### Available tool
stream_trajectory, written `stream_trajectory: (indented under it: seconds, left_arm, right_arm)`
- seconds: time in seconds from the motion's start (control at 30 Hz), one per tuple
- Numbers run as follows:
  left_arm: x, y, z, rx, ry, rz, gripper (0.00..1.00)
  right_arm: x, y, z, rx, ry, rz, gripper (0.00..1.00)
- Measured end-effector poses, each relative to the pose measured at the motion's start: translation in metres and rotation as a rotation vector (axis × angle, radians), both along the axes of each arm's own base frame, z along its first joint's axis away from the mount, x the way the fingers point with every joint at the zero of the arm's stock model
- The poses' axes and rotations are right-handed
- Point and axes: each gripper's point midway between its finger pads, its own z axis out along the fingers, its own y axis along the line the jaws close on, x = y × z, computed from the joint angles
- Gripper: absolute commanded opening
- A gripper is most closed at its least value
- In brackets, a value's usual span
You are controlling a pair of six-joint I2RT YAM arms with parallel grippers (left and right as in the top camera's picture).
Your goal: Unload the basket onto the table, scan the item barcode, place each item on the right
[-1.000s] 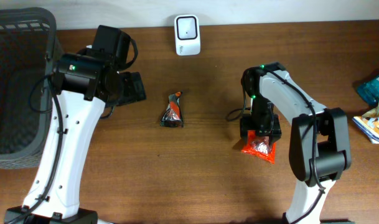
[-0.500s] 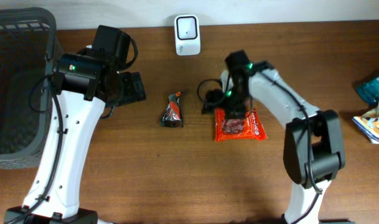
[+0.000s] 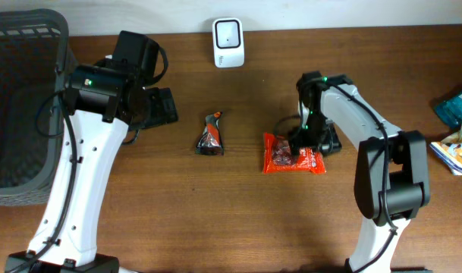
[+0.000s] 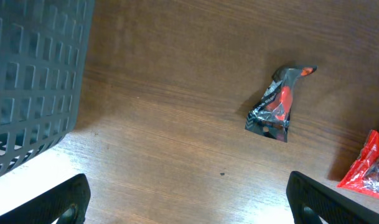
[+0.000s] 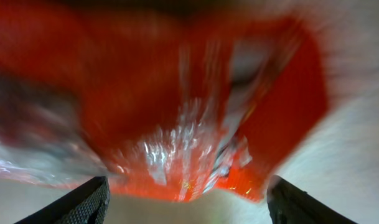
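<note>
Across the wooden table point(image 3: 215, 220), the dark mesh basket point(image 3: 18, 114) at the far left and the left arm have not moved over the last second. All the change is on the right. The right arm point(image 3: 352, 121) swung in toward the middle and has now drawn back a little. With it, the red snack packet point(image 3: 293, 158) has come up and to the left from where it lay a second ago, turning to lie lengthwise. It now lies flat on the table, well short of the white barcode scanner point(image 3: 228, 32) at the far edge and to the right of the small dark snack packet point(image 3: 210, 136). The right gripper point(image 3: 310, 142) hangs over its upper right corner. In the blurred wrist view its fingers point(image 5: 83, 199) are spread wide with the red film filling the view between and beyond them, so it looks let go rather than pinched, though contact cannot be ruled out. The left gripper point(image 4: 188, 205) is wide open over bare wood, holding nothing. My reading is that the packet has only been repositioned. No barcode is visible, and it has not yet been presented to the scanner. More snack bags point(image 3: 457, 129) wait at the right edge.
</note>
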Motion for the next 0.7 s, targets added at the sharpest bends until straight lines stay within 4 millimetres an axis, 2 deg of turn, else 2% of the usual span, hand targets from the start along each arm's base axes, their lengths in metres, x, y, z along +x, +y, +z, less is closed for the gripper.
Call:
stream_trajectory:
  seconds: [0.03, 0.1, 0.23, 0.3, 0.33, 0.4, 0.43, 0.5, 0.57, 0.63, 0.7]
  left_arm:
    - [0.0, 0.0, 0.0, 0.0, 0.0, 0.0, 0.99]
    - [0.0, 0.0, 0.0, 0.0, 0.0, 0.0, 0.99]
    - [0.0, 0.0, 0.0, 0.0, 0.0, 0.0, 0.99]
    - [0.0, 0.0, 0.0, 0.0, 0.0, 0.0, 0.99]
    - [0.0, 0.0, 0.0, 0.0, 0.0, 0.0, 0.99]
    - [0.0, 0.0, 0.0, 0.0, 0.0, 0.0, 0.99]
    - [0.0, 0.0, 0.0, 0.0, 0.0, 0.0, 0.99]
    - [0.0, 0.0, 0.0, 0.0, -0.001, 0.0, 0.99]
    - [0.0, 0.0, 0.0, 0.0, 0.0, 0.0, 0.99]
    - [0.0, 0.0, 0.0, 0.0, 0.001, 0.0, 0.99]
    - [0.0, 0.0, 0.0, 0.0, 0.0, 0.0, 0.99]
  right_arm:
    - [-0.014, 0.004, -0.005, 0.023, 0.051, -0.021, 0.73]
    - [-0.039, 0.017, -0.003, 0.101, 0.151, -0.065, 0.74]
    - [-0.048, 0.044, 0.008, 0.238, 0.202, -0.107, 0.79]
    - [-0.039, 0.047, 0.029, 0.256, 0.135, -0.098, 0.86]
    - [-0.027, 0.046, 0.043, 0.248, 0.064, -0.078, 0.9]
    - [0.009, 0.037, 0.072, 0.212, -0.137, 0.01, 0.81]
    - [0.022, 0.035, 0.076, 0.203, -0.203, 0.067, 0.8]
    - [0.027, 0.033, 0.073, 0.199, -0.235, 0.176, 0.8]
    - [0.023, 0.033, 0.06, 0.192, -0.229, 0.266, 0.74]
    - [0.016, 0.037, 0.034, 0.188, -0.21, 0.33, 0.74]
    - [0.007, 0.038, 0.016, 0.173, -0.186, 0.365, 0.74]
